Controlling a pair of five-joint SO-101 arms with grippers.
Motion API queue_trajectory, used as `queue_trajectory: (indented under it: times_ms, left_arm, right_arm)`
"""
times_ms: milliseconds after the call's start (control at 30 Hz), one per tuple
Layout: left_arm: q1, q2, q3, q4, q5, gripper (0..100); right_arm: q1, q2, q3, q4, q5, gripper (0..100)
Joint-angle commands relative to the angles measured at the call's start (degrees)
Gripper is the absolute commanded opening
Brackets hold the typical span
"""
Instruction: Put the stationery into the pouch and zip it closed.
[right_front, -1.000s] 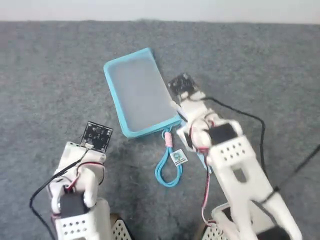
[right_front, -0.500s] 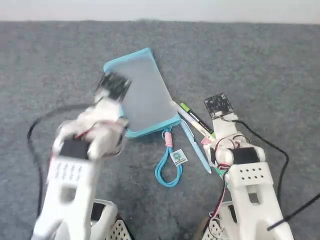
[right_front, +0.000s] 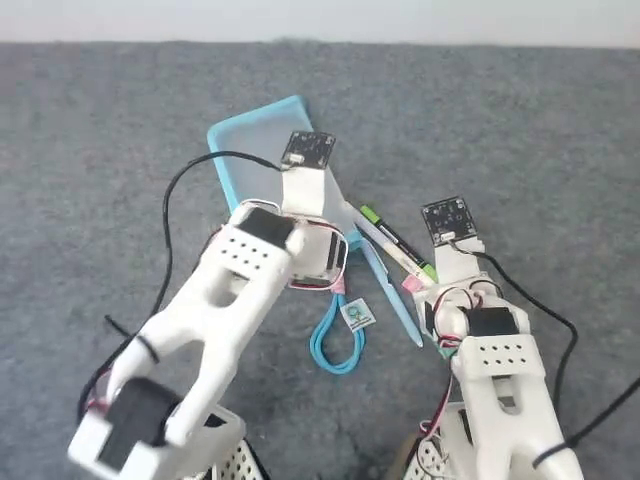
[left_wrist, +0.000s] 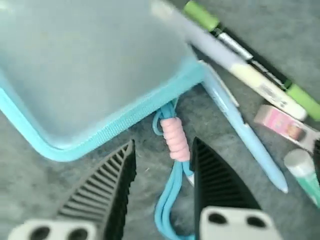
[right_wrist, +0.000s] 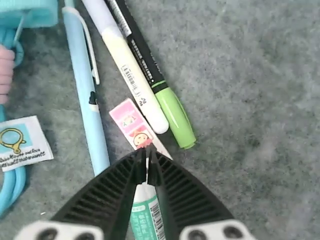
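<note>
- Grey, felt-like table was seen under everything, with a pale wall strip behind it.
- The pouch was laid flat near the middle, with its broad face up. Whether its zip was open could not be told.
- The stationery was left outside the pouch, just beside the edge nearer the right arm. A blue pen, a marker and a green pen lay side by side, with an eraser and a tube at their near ends. Nothing was judged packed yet.
- The left gripper was held over the pouch's corner. Its fingers were parted to a middling width around nothing and straddled the bead on the cord. That cord was judged to be the zip pull, so the pose suited seizing it to work the zip.
- The right gripper was kept with fingers almost together, its tips over the eraser's end. Contact could not be told, and nothing was plainly held. It was judged that wider fingers would be needed for any pick.
</note>
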Motion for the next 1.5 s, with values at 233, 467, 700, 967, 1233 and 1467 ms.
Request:
queue_trajectory:
  times_ms: [233, 467, 700, 967, 1233, 1467]
  left_arm:
    - [1.0, 13.9, -3.6, -10.6, 2.4, 17]
    - [0.9, 17.2, -3.6, -13.8, 2.3, 17]
    - [0.8, 17.3, -3.4, -9.2, -1.8, 1]
    - [0.7, 9.4, -4.6, -0.2, -16.0, 1]
    - [0.6, -7.0, -24.0, 18.0, -20.0, 1]
    - [0.6, -3.2, -26.4, 22.6, -20.0, 3]
  right_arm:
    - [0.5, -1.8, -0.4, -1.2, -0.7, 0.9]
    - [0.4, -1.8, -0.4, -1.2, -0.7, 0.9]
    - [0.4, -1.6, -0.4, -1.2, -0.6, 0.9]
    - [0.4, -1.4, -0.4, -1.5, -0.4, 0.9]
    - [0.7, -1.3, -0.4, -1.5, -0.3, 0.9]
    - [0.9, -1.8, 0.5, -1.5, -0.2, 1.3]
